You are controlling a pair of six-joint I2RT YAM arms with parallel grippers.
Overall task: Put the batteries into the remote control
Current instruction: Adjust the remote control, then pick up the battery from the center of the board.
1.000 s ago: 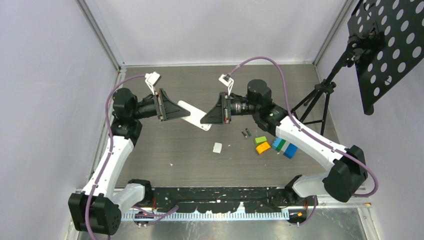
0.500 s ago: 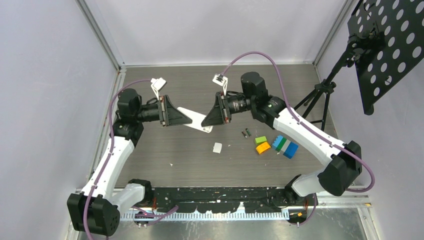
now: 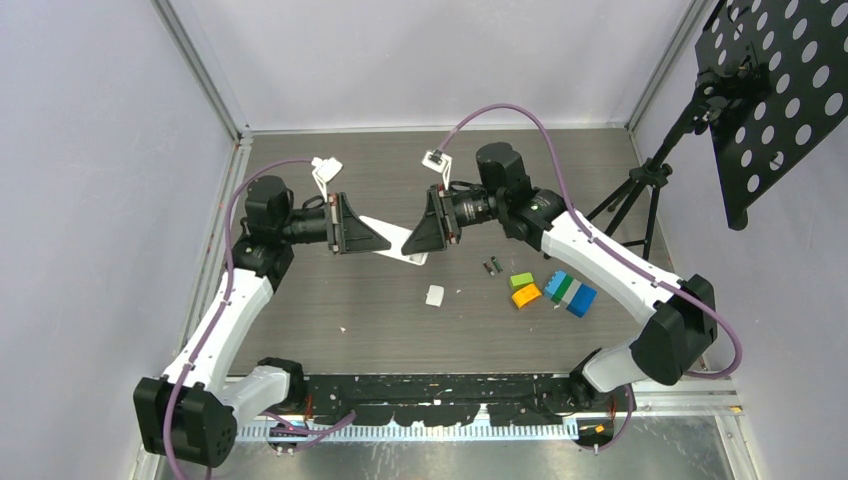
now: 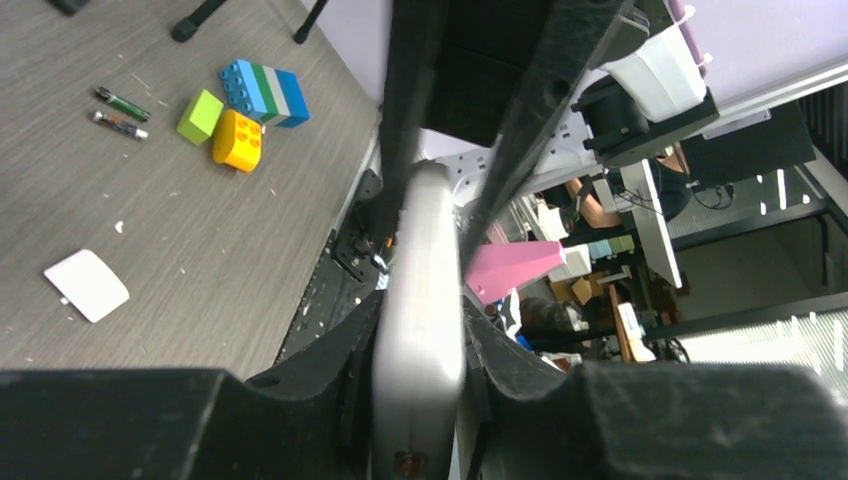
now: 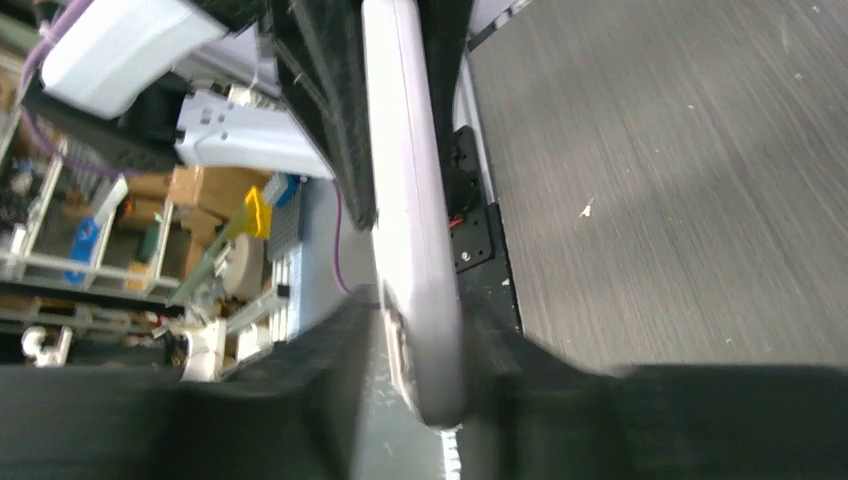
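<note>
Two robot arms meet over the middle of a dark wood-grain worktop, holding one white object between them in the air.

The left fingers (image 4: 510,370) sit tight against both flat faces of the remote control (image 4: 418,300), clamped on one end of it. The right fingers (image 5: 330,360) flank the other end closely on both sides. Whether they are pressing on it or only standing beside it cannot be told.

The remote is seen edge-on from both wrist cameras. From above, its long axis runs on a slant from the left fingers at the far left to the right fingers at the near right. The two sets of fingertips almost meet at its middle. Which face carries the battery bay cannot be seen.

Further out, two batteries (image 3: 491,265) lie side by side on the worktop. They are thin dark cylinders, to the right of the remote and a little nearer the arm bases. That puts them on the right arm's side, close below its wrist and well apart from the left fingers.

Just beyond the batteries sit a green block (image 3: 520,281), an orange block (image 3: 526,295) and a blue and green block (image 3: 570,294). A small white flat piece (image 3: 435,295), possibly the battery cover, lies alone nearer the middle.

The right arm looks better placed to fetch a battery while the left steadies the remote.
</note>
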